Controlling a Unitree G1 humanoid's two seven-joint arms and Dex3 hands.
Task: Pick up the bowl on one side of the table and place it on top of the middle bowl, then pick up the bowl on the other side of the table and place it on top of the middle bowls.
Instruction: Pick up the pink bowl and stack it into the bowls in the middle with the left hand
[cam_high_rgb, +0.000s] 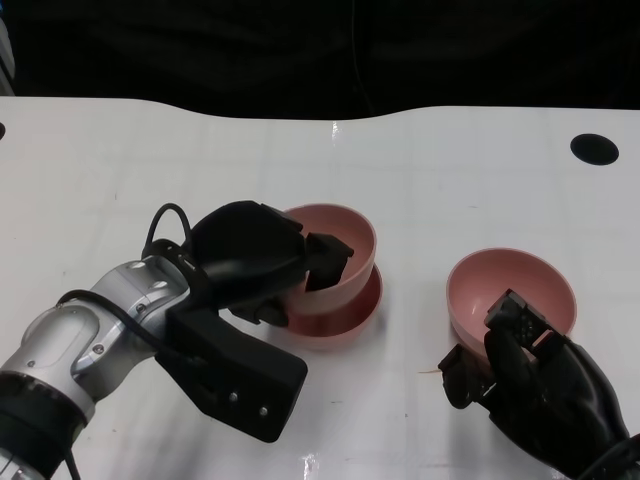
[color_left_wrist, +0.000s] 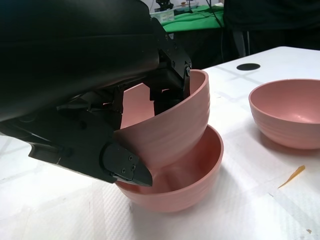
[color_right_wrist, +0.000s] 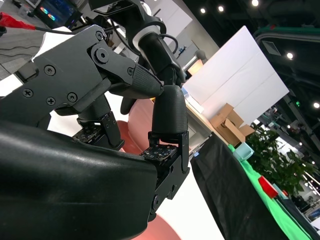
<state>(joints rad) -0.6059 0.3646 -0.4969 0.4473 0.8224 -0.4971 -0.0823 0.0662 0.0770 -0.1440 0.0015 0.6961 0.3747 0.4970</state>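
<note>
Left hand (cam_high_rgb: 262, 265) clamped on rim of first bowl (color_left_wrist: 167, 131), tilted, partly seated in middle bowl (color_left_wrist: 187, 182); tilt suggests release pending. Right hand (cam_high_rgb: 530, 385) fingers apart, at near edge of right bowl (cam_high_rgb: 512, 290), apparently staged for second pick.

We see three plain pink bowls: top bowl (cam_high_rgb: 335, 228), middle bowl (cam_high_rgb: 345, 325), right bowl (cam_high_rgb: 510, 285). The tabletop (cam_high_rgb: 450, 180) is white. Each robot hand, left (cam_high_rgb: 255, 262) and right (cam_high_rgb: 535, 385), is black, and the left forearm (cam_high_rgb: 85, 335) silver
</note>
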